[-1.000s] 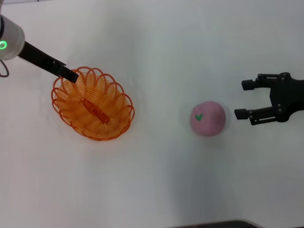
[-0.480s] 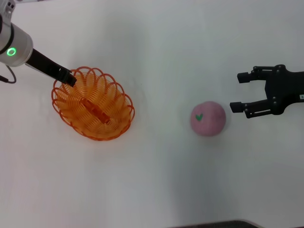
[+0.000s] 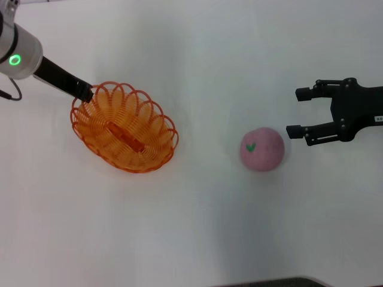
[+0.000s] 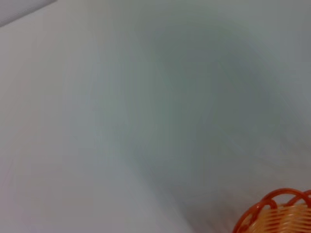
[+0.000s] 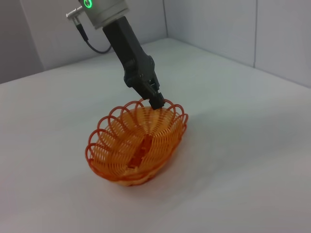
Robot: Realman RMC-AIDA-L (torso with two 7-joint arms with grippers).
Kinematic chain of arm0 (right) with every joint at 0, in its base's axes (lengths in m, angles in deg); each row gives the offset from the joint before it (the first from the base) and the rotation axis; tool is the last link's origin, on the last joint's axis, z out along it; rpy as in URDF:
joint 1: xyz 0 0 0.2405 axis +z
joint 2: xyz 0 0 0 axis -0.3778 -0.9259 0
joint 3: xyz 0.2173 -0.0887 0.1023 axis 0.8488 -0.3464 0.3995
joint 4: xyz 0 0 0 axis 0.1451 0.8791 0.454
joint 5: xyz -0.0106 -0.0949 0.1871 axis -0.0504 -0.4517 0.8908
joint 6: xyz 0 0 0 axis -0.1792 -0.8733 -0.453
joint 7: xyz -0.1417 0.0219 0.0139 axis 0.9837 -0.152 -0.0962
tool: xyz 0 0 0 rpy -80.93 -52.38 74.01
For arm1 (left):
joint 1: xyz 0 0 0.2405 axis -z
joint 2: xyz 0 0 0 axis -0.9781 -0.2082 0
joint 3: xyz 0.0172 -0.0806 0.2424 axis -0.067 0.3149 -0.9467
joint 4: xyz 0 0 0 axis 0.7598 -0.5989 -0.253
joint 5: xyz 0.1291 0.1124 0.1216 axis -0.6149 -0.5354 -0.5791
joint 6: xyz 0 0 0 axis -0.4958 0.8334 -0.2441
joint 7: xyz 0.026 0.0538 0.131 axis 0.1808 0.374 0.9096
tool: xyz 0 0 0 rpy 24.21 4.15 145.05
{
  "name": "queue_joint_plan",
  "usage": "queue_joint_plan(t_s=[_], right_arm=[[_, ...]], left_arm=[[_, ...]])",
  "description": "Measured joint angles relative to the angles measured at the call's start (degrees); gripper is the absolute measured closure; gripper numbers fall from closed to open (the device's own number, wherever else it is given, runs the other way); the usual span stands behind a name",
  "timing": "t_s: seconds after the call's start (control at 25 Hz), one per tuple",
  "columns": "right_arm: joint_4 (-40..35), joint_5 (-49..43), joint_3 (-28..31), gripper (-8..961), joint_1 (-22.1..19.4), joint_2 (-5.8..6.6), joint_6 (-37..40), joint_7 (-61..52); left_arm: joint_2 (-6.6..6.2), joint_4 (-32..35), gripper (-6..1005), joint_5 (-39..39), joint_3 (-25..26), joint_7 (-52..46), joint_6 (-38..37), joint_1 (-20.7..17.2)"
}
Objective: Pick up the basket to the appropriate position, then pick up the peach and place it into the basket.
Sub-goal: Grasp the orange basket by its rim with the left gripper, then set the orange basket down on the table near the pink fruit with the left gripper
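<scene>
- An oval orange wire-weave basket (image 3: 124, 127) with a looped, scalloped rim sits on a plain white table (image 3: 197, 227); the basket is the landmark for everything below.
- The left gripper (image 3: 87, 92) meets the basket at the rim loops on the far-left edge, with the arm running up and away beyond it.
- From the right wrist camera, this gripper's dark fingers (image 5: 154, 99) look pressed together on a rim loop, pinching it.
- In that view the basket looks slightly tilted; whether it has left the table cannot be told.
- The peach (image 3: 262, 149), a round pink ball with a green leaf mark, rests on the table well to the right of the basket, apart from it.
- The right gripper (image 3: 298, 112) hovers farther right again, just beyond the peach, fingers spread wide and touching nothing.
- The step in hand appears to be positioning the basket; the peach is not yet picked up.
- Next, the left gripper likely needs to set the basket down and let go, then the open right gripper must close around the peach.
</scene>
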Motion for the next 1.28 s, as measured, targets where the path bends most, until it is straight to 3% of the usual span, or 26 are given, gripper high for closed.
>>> queue_joint_plan(t_s=[0.16, 0.48, 0.8, 0.96, 1.28], right_arm=[[-0.10, 0.31, 0.14, 41, 0.09, -0.02, -0.17, 0.00], [-0.10, 0.37, 0.63, 41, 1.43, -0.17, -0.20, 1.28], [-1.50, 0.37, 0.82, 42, 2.14, -0.26, -0.10, 2.84], [-1.54, 0.37, 0.96, 42, 2.16, -0.35, 0.01, 5.41], [-1.00, 0.26, 0.24, 41, 2.89, -0.55, -1.03, 10.41]], left_arm=[[-0.27, 2.10, 941, 1.00, 0.63, 0.01, -3.45, 0.38], [0.18, 12.85, 963, 1.94, 0.55, -3.13, -16.62, 2.40], [0.17, 16.92, 959, 1.93, 0.91, -15.32, -17.93, 3.61], [2.02, 19.86, 957, 2.20, 1.61, -22.34, -15.64, 0.68], [2.44, 16.09, 953, 9.91, -0.18, -29.72, -8.19, -7.38]])
